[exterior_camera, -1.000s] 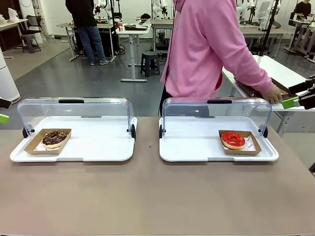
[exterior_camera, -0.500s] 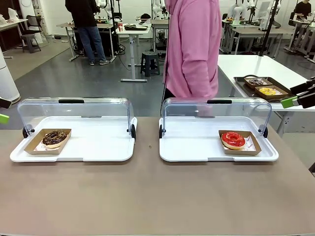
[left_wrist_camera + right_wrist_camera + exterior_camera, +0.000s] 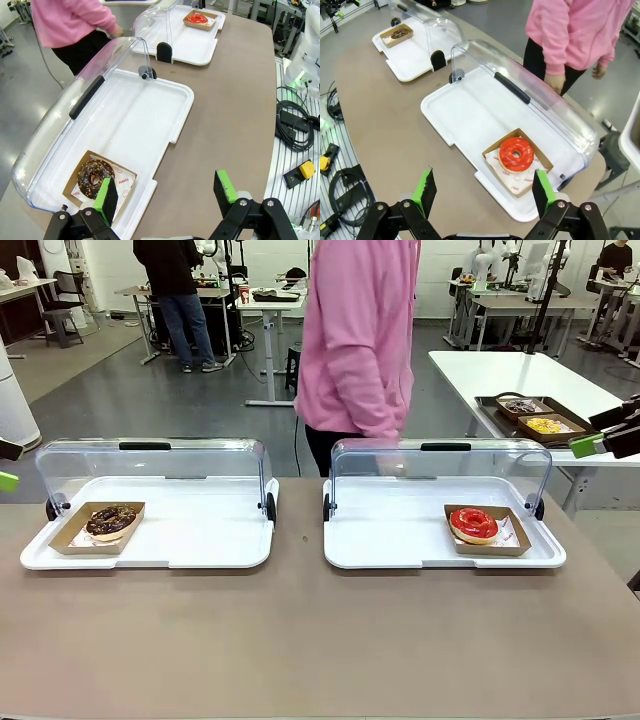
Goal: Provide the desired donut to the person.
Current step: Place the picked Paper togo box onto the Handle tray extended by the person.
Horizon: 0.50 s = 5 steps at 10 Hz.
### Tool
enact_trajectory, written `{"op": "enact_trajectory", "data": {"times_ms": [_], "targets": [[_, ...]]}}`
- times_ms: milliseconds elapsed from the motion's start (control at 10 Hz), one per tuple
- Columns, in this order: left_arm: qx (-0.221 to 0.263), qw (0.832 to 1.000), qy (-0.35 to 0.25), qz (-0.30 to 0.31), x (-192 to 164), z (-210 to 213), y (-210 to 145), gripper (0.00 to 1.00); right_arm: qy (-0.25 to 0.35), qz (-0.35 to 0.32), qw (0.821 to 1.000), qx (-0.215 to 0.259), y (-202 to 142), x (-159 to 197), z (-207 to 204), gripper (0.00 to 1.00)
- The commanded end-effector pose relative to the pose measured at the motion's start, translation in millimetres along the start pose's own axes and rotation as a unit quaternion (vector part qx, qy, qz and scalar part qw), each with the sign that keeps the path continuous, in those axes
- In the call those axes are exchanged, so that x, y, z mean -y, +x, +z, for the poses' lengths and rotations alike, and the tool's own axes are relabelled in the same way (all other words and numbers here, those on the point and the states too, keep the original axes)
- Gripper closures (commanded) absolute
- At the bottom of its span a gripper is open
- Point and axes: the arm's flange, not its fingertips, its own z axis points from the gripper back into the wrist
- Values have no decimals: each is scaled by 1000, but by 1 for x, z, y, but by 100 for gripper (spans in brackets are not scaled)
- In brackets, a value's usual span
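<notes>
Brown table [image 3: 320,640] with two donut trays, person [image 3: 360,340] behind, grippers open.

Bright, even overhead light, sharp frames (wrist edges bulge).

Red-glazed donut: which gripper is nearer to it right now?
Right. The right gripper hovers open just off the tray edge beside the red-glazed donut; the left gripper hangs open by the chocolate donut on the other tray.
</notes>
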Motion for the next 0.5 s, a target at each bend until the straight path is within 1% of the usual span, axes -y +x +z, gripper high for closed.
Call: {"op": "enact_trajectory", "data": {"times_ms": [0, 400], "targets": [[9, 1000, -1, -1, 0, 0, -1, 0, 4, 0, 1000, -3, -2, 0, 0, 0], [9, 1000, -1, -1, 0, 0, -1, 0, 4, 0, 1000, -3, -2, 0, 0, 0]]}}
